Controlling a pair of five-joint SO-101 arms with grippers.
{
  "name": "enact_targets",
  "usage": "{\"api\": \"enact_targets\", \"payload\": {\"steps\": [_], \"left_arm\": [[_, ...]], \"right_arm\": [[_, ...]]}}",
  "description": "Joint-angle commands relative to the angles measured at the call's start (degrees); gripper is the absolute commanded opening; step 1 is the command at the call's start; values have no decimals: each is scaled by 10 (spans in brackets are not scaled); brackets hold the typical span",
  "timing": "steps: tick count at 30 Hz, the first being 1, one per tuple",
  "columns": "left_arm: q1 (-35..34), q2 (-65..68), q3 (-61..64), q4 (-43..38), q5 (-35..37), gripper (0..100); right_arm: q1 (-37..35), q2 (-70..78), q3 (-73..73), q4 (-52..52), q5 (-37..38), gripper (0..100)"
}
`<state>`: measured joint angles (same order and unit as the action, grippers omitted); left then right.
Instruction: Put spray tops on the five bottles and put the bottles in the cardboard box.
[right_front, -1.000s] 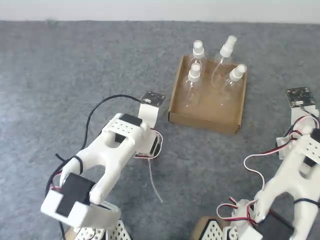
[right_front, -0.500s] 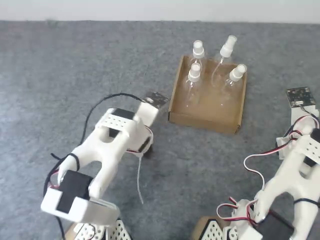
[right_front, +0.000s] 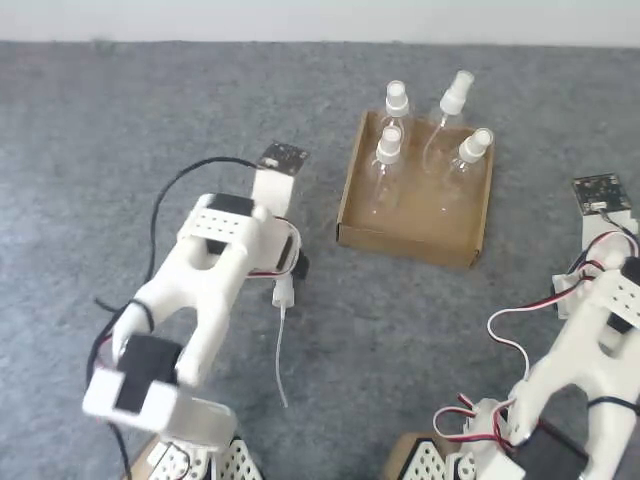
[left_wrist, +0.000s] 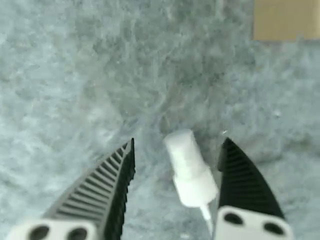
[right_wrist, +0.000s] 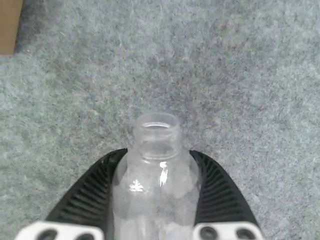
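The right fingers were closed round the shoulders of a clear bottle, held upright above the surface, and its neck was open with no top on it. So the fifth bottle was in hand but unfinished. Farther out, the left fingers stood wide apart and gripped nothing. A white spray top lay between them on the grey surface, close to one finger, though whether it touched that finger could not be told. In the high view the same spray top lay under the left arm, with its thin tube trailing back toward the arm bases. It was well apart from the right arm at the other side. Farthest off sat the box, with four bottles standing upright inside, each with a white top on. By that showing, four of the five were done. What seemed left was to close the left fingers on the loose top, bring it to the open neck, feed the tube in and seat the top, and then set the last bottle in the box, where the near half looked free.
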<state>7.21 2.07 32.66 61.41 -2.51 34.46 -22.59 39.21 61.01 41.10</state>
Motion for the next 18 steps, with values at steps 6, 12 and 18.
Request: {"api": "enact_targets", "payload": {"steps": [6,12,18], "left_arm": [[35,80,-40,0,62,177],[37,80,-40,-14,67,91],[37,77,-40,-12,65,39]], "right_arm": [[6,-29,-4,0,8,53],[5,-28,-4,0,8,53],[6,-28,-4,0,8,53]]}}
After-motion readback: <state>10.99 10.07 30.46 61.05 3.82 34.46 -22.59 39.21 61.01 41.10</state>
